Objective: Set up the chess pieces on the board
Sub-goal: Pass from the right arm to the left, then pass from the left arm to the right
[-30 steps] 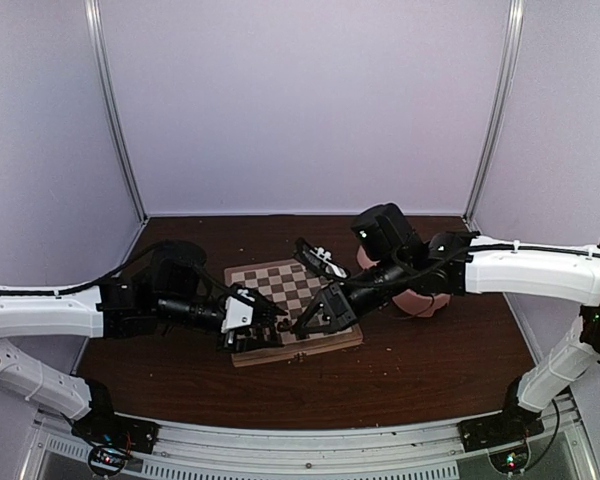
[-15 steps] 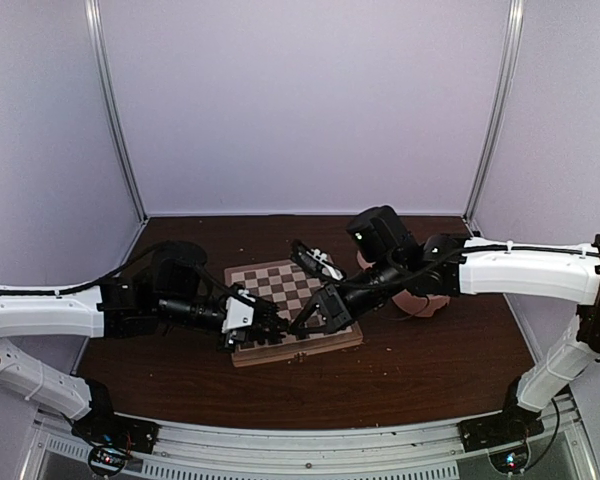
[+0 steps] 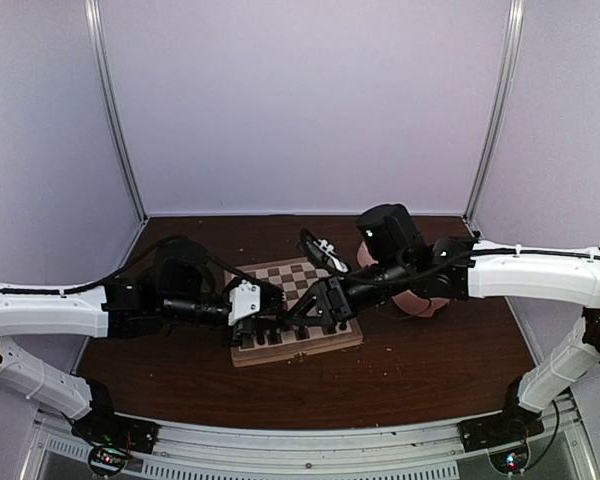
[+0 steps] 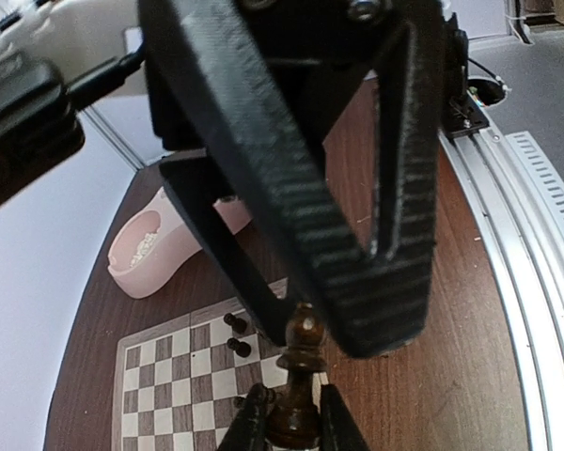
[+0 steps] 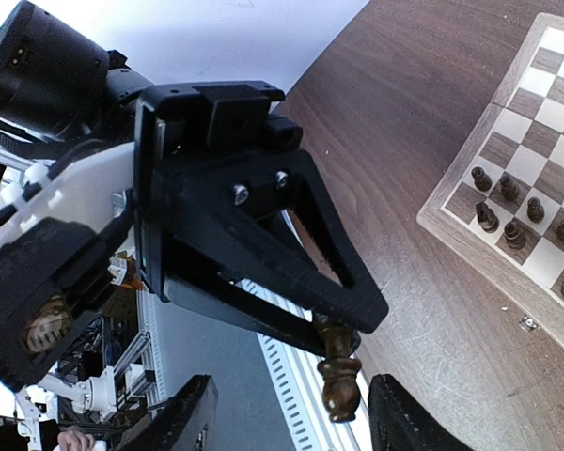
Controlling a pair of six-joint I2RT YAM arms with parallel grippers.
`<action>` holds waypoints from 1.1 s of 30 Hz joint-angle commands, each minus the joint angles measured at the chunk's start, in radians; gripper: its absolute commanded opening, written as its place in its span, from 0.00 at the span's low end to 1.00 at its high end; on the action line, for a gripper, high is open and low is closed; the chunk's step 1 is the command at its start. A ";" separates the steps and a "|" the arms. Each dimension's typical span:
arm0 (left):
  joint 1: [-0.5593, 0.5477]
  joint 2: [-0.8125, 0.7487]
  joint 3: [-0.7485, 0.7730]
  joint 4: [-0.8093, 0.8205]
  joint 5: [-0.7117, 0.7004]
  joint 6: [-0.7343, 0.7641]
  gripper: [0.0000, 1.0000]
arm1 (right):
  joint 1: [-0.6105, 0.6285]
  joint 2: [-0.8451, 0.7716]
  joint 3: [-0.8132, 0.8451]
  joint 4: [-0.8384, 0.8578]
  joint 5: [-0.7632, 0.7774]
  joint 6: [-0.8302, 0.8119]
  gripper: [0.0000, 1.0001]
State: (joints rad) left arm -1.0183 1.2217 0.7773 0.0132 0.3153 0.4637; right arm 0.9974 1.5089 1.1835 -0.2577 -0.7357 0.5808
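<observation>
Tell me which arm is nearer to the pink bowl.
Right. The right arm runs right alongside the pink bowl, while the left arm comes in from the opposite side of the board.

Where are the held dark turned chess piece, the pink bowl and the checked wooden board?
dark turned chess piece (image 4: 295, 395), left wrist view, on its body.
pink bowl (image 4: 174, 263), left wrist view, on its outer wall.
checked wooden board (image 4: 160, 385), left wrist view, on a bare square.
</observation>
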 commanded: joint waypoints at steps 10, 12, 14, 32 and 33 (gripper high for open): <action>-0.006 0.038 -0.062 0.372 -0.116 -0.390 0.08 | 0.007 -0.172 -0.156 0.223 0.342 0.132 0.56; -0.005 0.039 -0.070 0.398 -0.110 -0.411 0.09 | 0.007 -0.184 -0.178 0.243 0.377 0.148 0.52; -0.005 0.038 -0.068 0.405 -0.101 -0.416 0.09 | 0.009 -0.188 -0.187 0.255 0.385 0.156 0.45; -0.006 0.036 -0.053 0.376 -0.074 -0.400 0.09 | 0.010 -0.145 -0.164 0.311 0.318 0.147 0.26; -0.006 0.035 -0.053 0.376 -0.073 -0.401 0.09 | 0.010 -0.141 -0.160 0.306 0.317 0.145 0.26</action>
State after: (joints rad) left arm -1.0183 1.2572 0.7162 0.3435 0.2253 0.0685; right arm 1.0031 1.3502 1.0016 0.0284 -0.4084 0.7326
